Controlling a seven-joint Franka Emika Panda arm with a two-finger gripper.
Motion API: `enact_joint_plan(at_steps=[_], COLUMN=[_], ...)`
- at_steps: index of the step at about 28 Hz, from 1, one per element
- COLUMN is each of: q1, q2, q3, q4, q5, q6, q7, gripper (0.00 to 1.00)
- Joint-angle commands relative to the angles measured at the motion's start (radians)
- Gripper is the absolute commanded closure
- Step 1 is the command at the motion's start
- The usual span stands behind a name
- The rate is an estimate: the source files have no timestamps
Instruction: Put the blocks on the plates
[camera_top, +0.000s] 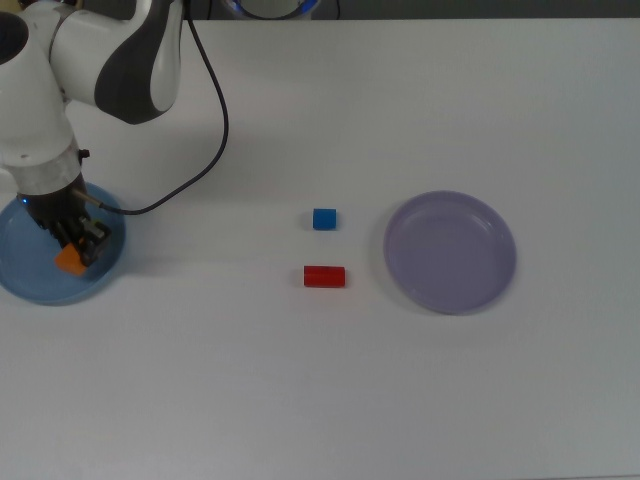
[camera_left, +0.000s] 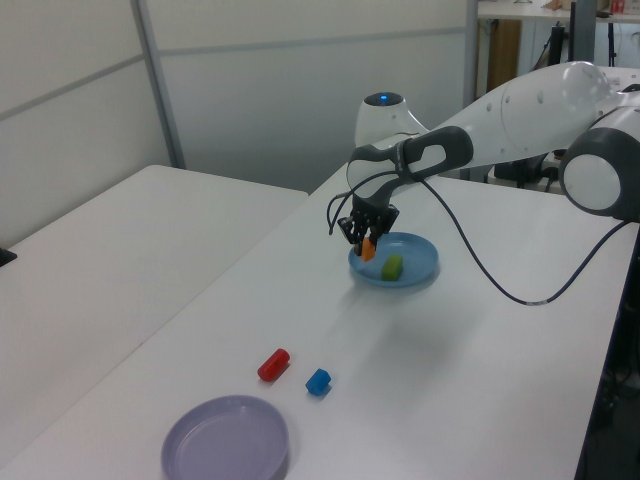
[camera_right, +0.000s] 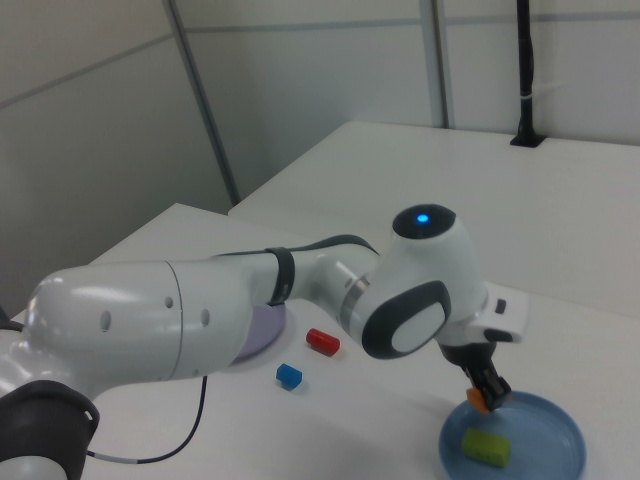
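Note:
My gripper (camera_top: 72, 250) (camera_left: 366, 243) (camera_right: 484, 393) is shut on the orange block (camera_top: 70, 262) (camera_left: 368, 249) (camera_right: 477, 402) and holds it just above the light blue plate (camera_top: 25, 290) (camera_left: 420, 265) (camera_right: 555, 425) at the top view's left. The green block (camera_left: 392, 266) (camera_right: 485, 446) lies on that plate; in the top view the arm hides it. On the table near the middle sit the blue cube (camera_top: 324, 219) (camera_left: 318, 381) (camera_right: 288, 375) and the red block (camera_top: 324, 276) (camera_left: 273, 364) (camera_right: 322, 342). The lilac plate (camera_top: 450, 252) (camera_left: 226, 438) (camera_right: 262, 330) holds nothing.
The arm's black cable (camera_top: 205, 130) loops over the table from the top view's upper left. The white table (camera_top: 320, 400) runs wide around the blocks. A second white table (camera_left: 90, 260) stands at the left view's left.

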Motion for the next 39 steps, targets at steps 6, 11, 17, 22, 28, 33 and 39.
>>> enact_joint_plan(at_steps=[6,11,17,22,28,33,39], q1=[-0.017,-0.018,-0.014,-0.003,-0.001,0.038,0.123], q2=[0.027,0.024,0.017,0.001,-0.038,-0.035,-0.03], q3=[0.005,0.005,0.009,0.014,0.121,0.189,0.192], q4=[-0.01,-0.01,-0.01,-0.01,-0.01,-0.012,-0.012], q5=[0.022,0.031,0.039,0.037,0.025,0.0,-0.006], q6=[0.019,0.017,0.016,0.008,-0.036,-0.069,-0.069], q7=[-0.023,-0.019,-0.02,-0.02,-0.023,-0.037,-0.045], gripper=[0.71,0.29,0.0,0.0,0.0,0.0,0.0])
